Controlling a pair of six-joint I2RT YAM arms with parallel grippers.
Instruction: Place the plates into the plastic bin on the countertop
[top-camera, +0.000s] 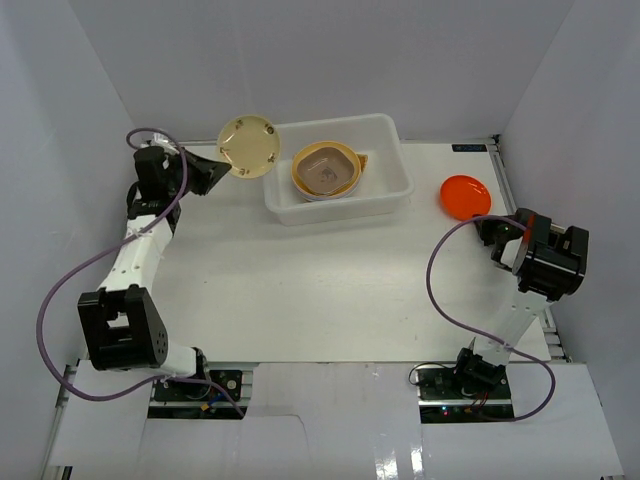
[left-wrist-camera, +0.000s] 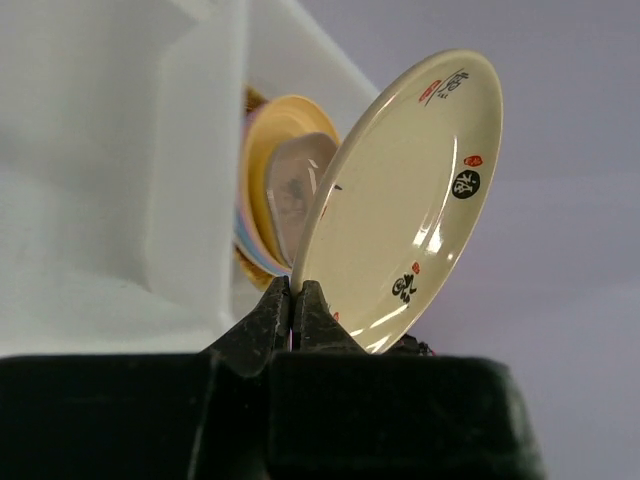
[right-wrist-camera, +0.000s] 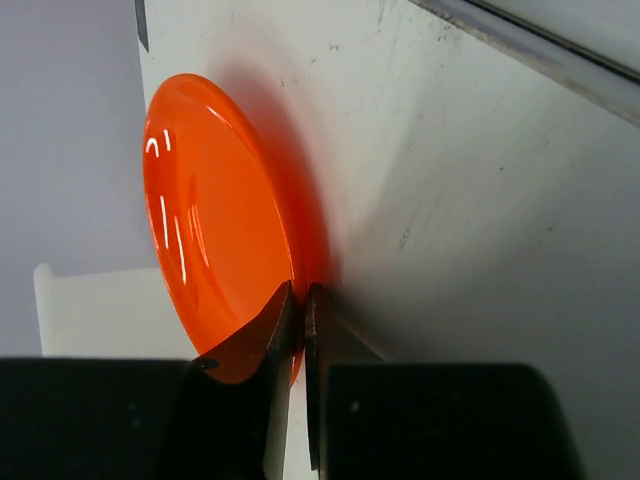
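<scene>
From above, the left gripper is pinching the rim of the cream plate. It is holding the plate up in the air, just beside the left end of the plastic bin. The bin is sitting at the far edge of the countertop, with a stack of plates lying inside. The orange plate is lying near the far right corner, and the right gripper is reaching to its near edge.

In the left wrist view, the fingers are squeezing the cream plate's edge, and the plate is held tilted in the air next to the bin wall.

In the right wrist view, the fingers are clenching the orange plate's rim, down on the countertop.
</scene>
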